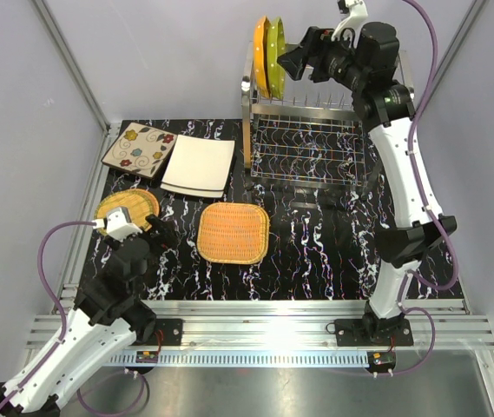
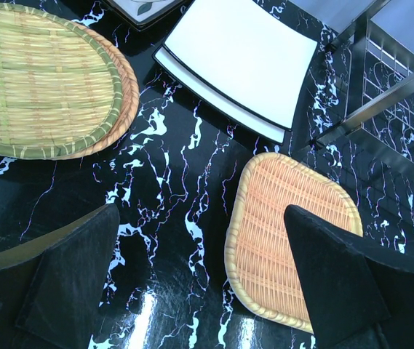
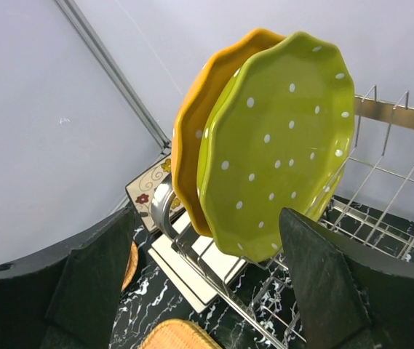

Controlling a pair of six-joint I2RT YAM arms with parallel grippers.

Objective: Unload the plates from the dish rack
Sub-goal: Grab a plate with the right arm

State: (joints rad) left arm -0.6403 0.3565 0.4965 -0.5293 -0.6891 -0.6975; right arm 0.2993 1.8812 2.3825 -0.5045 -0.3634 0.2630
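Note:
The dish rack [image 1: 307, 130] of steel wire stands at the back right. On its top tier two dotted plates stand upright side by side, an orange one [image 1: 261, 54] and a green one [image 1: 276, 52]. My right gripper [image 1: 288, 61] hovers open just right of them. In the right wrist view the green plate [image 3: 279, 138] and the orange plate [image 3: 192, 123] sit ahead of the right gripper [image 3: 208, 218], with a finger on each side and no contact showing. My left gripper [image 1: 151, 239] is open and low over the table, empty [image 2: 201, 218].
On the black marbled table lie a floral square plate [image 1: 139, 149], two stacked white square plates [image 1: 199, 165], a rounded-square wicker plate [image 1: 233, 232] and round wicker plates [image 1: 127, 208] stacked by the left gripper. A metal frame rail runs along the table's near edge.

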